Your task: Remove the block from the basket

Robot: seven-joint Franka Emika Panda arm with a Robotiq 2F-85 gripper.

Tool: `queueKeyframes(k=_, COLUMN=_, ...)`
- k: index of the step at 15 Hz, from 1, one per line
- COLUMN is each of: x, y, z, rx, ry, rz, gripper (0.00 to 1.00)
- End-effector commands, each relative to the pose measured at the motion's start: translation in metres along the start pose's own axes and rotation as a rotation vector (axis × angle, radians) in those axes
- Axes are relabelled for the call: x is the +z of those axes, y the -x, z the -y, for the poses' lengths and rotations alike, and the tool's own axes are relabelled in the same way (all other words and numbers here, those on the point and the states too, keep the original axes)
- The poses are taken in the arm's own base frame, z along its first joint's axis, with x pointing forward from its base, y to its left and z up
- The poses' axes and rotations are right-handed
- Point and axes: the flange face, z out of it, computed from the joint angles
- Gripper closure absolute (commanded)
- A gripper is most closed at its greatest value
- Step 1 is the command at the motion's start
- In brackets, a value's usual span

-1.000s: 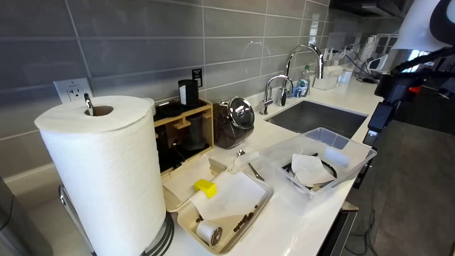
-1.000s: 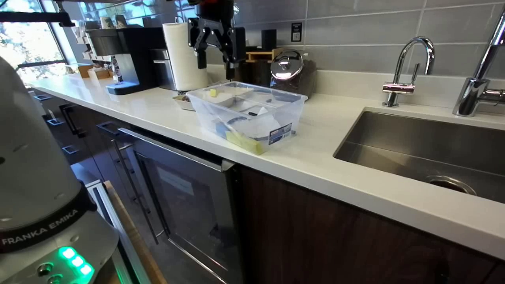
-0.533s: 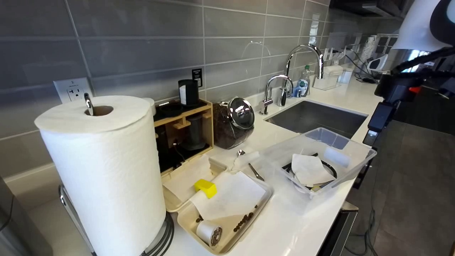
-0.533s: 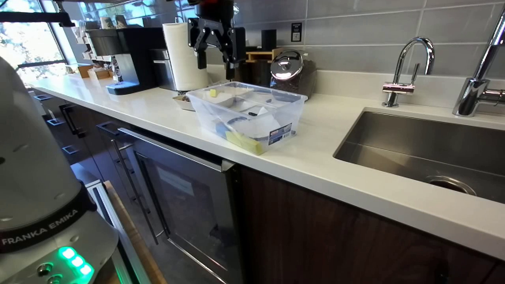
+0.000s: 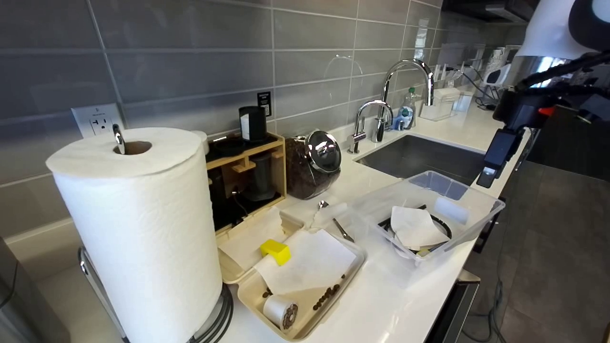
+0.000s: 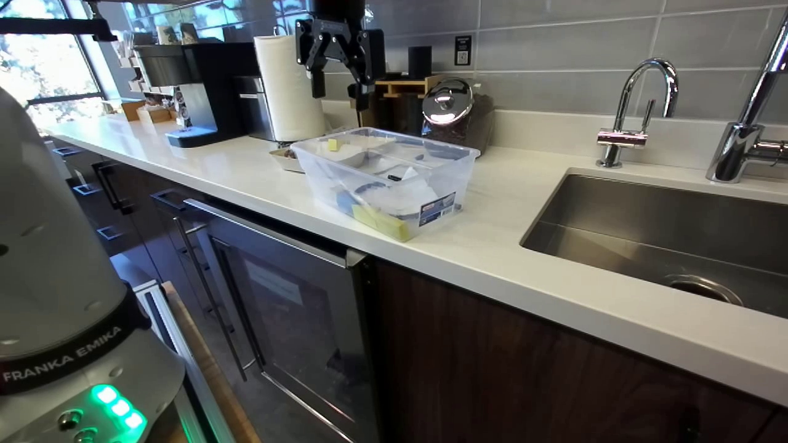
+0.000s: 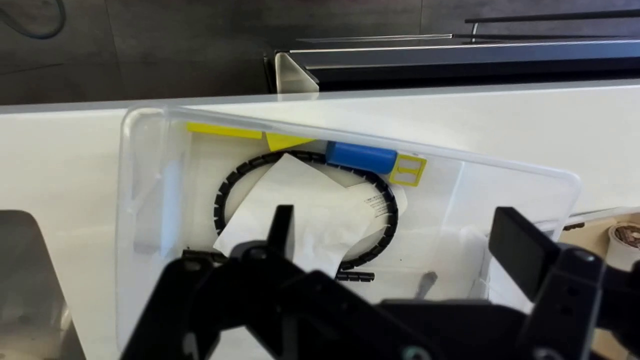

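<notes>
“Above the clear bin [image 7: 150, 210], what do we find different from half a second ago?”

“A small shift. Our gripper [image 6: 340, 95] hangs a touch higher in an exterior view, and in an exterior view its fingers [image 5: 486, 178] stand a little further left.”

“Are we carrying anything?”

“No. The wrist view shows our jaws spread well apart, grasping nothing, with white paper [image 7: 320, 205] and a black ribbed loop [image 7: 392, 212] below them in the bin.”

“And our basket and block?”

“We judge the bin to be the basket, since we are poised over it. A yellow strip [image 7: 225, 131] and a yellow wedge [image 7: 285, 141] lie along its inner wall, the wedge just beside a blue cylinder [image 7: 361, 157]. Either may be our block; we cannot tell which.”

“What of the yellow block [image 5: 275, 251] in the tan tray [image 5: 300, 297]?”

“It lies outside the bin, and we see no change in it or in what the bin holds. If that is the one meant, we have it out already; we cannot settle that from these views.”

“So what does our shift mean for the task?”

“To us it looks like lining up, not picking. We take it that nothing is lifted yet. Next we probably need to bring our fingers toward the yellow pieces and lower them along that wall, taking care not to snag the loop or drag the paper, which may hide something.”
</notes>
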Motion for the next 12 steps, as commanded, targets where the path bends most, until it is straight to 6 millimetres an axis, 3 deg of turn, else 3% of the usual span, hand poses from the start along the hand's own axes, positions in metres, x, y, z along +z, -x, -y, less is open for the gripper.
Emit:
queueKeyframes(k=1, x=-0.008, y=-0.028, z=0.024, rx=0.043, ry=0.004, rz=0.04, gripper=0.0)
queueKeyframes(k=3, x=-0.008, y=-0.04, z=0.039, rx=0.085, ry=0.016, rz=0.064, gripper=0.0)
queueKeyframes(k=8, x=0.02, y=-0.064, z=0.08, rx=0.159, ry=0.063, rz=0.132, gripper=0.0)
queueKeyframes(k=12, x=0.047, y=-0.079, z=0.094, rx=0.187, ry=0.086, rz=0.159, gripper=0.0)
